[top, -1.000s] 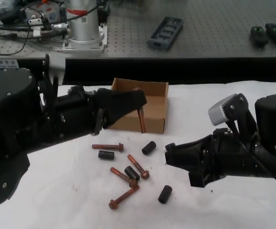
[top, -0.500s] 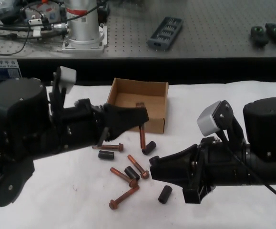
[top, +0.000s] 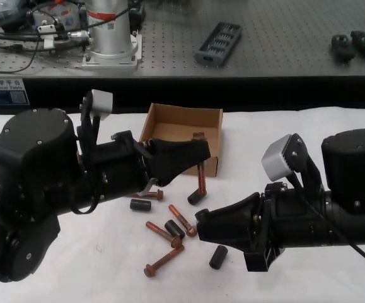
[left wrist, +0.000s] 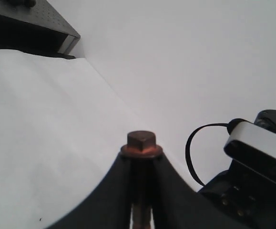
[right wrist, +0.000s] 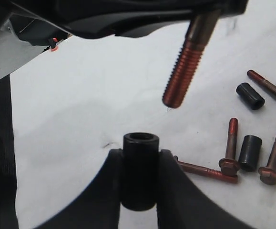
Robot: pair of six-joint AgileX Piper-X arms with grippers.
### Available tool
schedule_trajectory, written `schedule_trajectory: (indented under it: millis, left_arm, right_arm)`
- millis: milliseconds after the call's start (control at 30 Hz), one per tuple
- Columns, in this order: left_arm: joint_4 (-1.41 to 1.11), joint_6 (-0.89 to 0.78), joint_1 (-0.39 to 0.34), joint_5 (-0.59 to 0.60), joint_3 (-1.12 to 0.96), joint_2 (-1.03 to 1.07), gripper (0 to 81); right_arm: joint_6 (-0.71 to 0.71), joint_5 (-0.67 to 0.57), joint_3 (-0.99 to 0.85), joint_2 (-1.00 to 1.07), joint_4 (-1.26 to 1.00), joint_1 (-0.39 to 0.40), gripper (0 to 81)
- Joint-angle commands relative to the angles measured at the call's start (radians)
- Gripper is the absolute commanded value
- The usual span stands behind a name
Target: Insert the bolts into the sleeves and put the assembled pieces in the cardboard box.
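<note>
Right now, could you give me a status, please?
Left gripper shut on bolt, threads down. Right gripper shut on sleeve, bore up. Bolt tip short of sleeve, not inserted. Nothing between.

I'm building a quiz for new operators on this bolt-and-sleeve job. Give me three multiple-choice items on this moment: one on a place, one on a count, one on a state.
1. Where is the threaded tip of the held bolt in the left gripper?
A. Inside the sleeve.
B. Above the sleeve, apart from it.
C. Screwed into a nut.

2. How many loose bolts lie on the white cloth?
A. Four.
B. One.
C. Seven.

3. What is the state of the right gripper?
A. Open and empty.
B. Shut on a washer.
C. Shut on the sleeve, which stands upright.

Answers:
1 B: the right wrist view shows a gap between the tip and the sleeve's mouth.
2 A: four loose bolts lie there.
3 C: its fingers clamp the sleeve, opening up.
</note>
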Motion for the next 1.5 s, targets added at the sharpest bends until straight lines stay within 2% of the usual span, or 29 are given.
schedule_trajectory:
  millis: [0, 233, 667, 1067, 1167, 1467]
  left_arm:
    - [-0.024, 0.020, -0.004, -0.039, -0.006, 0.001, 0.6]
    - [-0.024, -0.002, -0.004, -0.055, -0.006, 0.001, 0.6]
    - [-0.080, -0.065, -0.004, -0.100, -0.006, 0.001, 0.6]
    - [-0.085, -0.088, -0.004, -0.091, -0.004, 0.001, 0.6]
    - [-0.075, -0.094, -0.004, -0.091, -0.004, 0.001, 0.6]
    - [-0.046, -0.102, -0.004, -0.039, -0.004, 0.001, 0.6]
  right_arm:
    - [0.007, -0.013, 0.000, -0.006, -0.036, 0.002, 4.9]
    - [0.094, 0.037, 0.000, -0.006, -0.147, 0.002, 4.9]
    - [0.093, 0.061, 0.000, -0.006, -0.147, 0.002, 4.9]
    - [0.093, 0.064, 0.000, 0.003, -0.147, 0.002, 4.9]
    - [0.093, 0.101, 0.000, 0.003, -0.147, 0.002, 4.9]
    - [0.114, 0.108, 0.000, 0.003, -0.209, 0.002, 4.9]
